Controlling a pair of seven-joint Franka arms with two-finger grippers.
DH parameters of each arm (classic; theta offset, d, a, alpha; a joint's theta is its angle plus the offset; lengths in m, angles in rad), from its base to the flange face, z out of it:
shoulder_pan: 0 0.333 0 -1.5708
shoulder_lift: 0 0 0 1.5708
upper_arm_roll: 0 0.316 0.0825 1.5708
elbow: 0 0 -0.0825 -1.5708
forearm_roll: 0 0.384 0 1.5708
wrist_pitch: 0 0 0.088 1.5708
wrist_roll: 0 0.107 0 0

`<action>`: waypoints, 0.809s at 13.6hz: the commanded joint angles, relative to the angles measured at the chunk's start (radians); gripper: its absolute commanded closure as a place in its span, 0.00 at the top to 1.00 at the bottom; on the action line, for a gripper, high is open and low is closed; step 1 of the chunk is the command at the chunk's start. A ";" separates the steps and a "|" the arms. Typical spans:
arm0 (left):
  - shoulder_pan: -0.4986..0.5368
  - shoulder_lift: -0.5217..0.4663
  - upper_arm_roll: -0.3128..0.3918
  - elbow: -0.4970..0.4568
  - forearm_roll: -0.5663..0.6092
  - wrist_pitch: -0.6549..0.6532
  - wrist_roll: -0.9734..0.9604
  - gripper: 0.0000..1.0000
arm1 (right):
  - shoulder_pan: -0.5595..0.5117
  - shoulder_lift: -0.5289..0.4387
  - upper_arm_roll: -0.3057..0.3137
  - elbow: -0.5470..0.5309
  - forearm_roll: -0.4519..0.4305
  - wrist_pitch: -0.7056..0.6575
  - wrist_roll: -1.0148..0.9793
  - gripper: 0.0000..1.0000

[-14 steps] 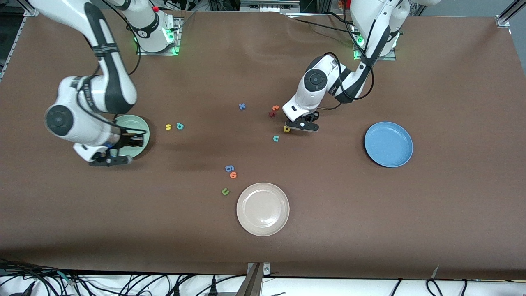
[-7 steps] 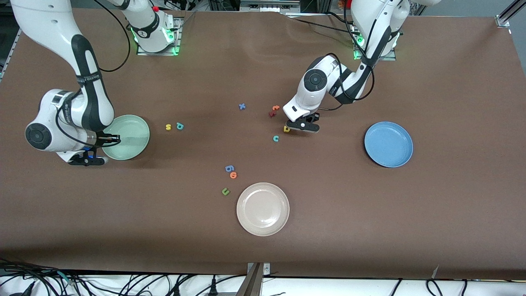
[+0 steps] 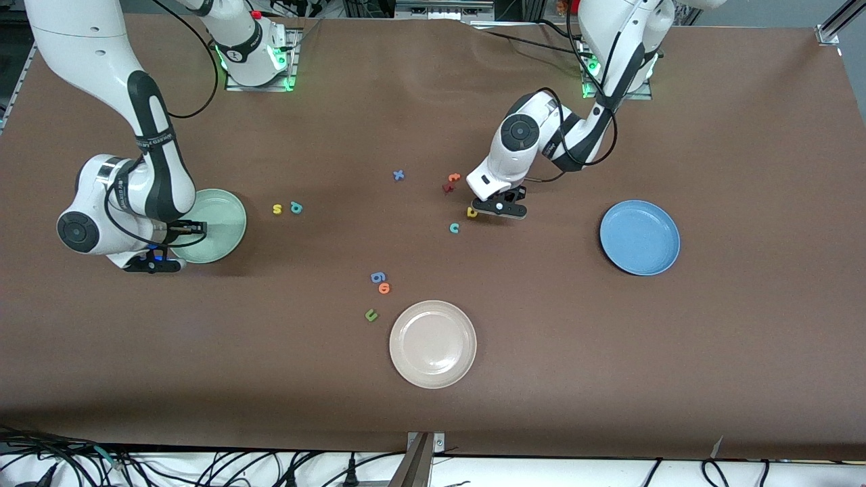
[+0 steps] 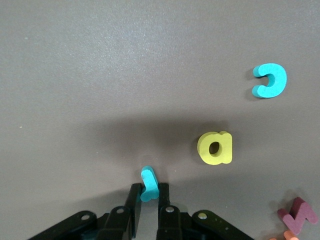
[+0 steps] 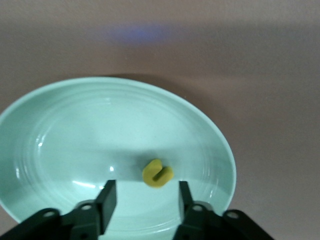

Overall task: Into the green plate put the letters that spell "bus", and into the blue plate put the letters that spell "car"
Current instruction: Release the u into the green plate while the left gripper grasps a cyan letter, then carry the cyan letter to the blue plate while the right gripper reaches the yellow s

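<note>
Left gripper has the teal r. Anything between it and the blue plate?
Nothing visible. The left gripper is shut on the teal r; the table between it and the blue plate is bare. The yellow a and teal c lie toward the right arm's end, off that path.

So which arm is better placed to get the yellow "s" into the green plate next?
Right. Its end effector hangs open over the green plate, the yellow "u" already dropped there, and the "s" lies beside that plate. The left end effector is shut on the teal "r".
</note>
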State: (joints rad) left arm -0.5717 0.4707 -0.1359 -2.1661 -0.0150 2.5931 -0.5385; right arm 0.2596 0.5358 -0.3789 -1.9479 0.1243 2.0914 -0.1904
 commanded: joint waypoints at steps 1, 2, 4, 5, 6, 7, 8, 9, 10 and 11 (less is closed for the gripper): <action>0.003 0.007 0.019 0.020 0.038 -0.007 -0.008 0.00 | 0.023 -0.049 0.012 0.010 0.023 -0.028 0.063 0.99; 0.004 -0.012 0.038 0.022 0.046 -0.036 0.008 0.00 | 0.042 -0.074 0.024 0.010 0.023 -0.051 0.118 0.99; 0.021 -0.053 0.080 0.064 0.162 -0.161 0.093 0.00 | 0.087 -0.103 0.052 0.007 0.023 -0.071 0.250 0.99; 0.053 -0.085 0.081 0.068 0.203 -0.204 0.154 0.00 | 0.093 -0.106 0.084 0.007 0.023 -0.071 0.316 0.99; 0.088 -0.113 0.081 0.068 0.210 -0.226 0.217 0.00 | 0.093 -0.106 0.121 0.006 0.023 -0.067 0.385 0.99; 0.120 -0.131 0.081 0.063 0.210 -0.247 0.285 0.00 | 0.095 -0.103 0.145 0.003 0.023 -0.059 0.435 0.99; 0.160 -0.142 0.079 0.061 0.210 -0.266 0.346 0.00 | 0.095 -0.099 0.169 0.000 0.023 -0.057 0.477 0.98; 0.200 -0.156 0.078 0.054 0.208 -0.268 0.398 0.00 | 0.095 -0.097 0.181 -0.008 0.023 -0.056 0.505 0.98; 0.231 -0.182 0.076 0.033 0.208 -0.268 0.435 0.00 | 0.095 -0.097 0.190 -0.029 0.023 -0.042 0.523 0.96; 0.262 -0.211 0.076 0.022 0.208 -0.268 0.483 0.00 | 0.095 -0.102 0.198 -0.058 0.023 -0.018 0.528 0.95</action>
State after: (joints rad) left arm -0.3609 0.3271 -0.0482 -2.0950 0.1651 2.3334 -0.1329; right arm 0.3625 0.4492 -0.1920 -1.9511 0.1352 2.0374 0.3147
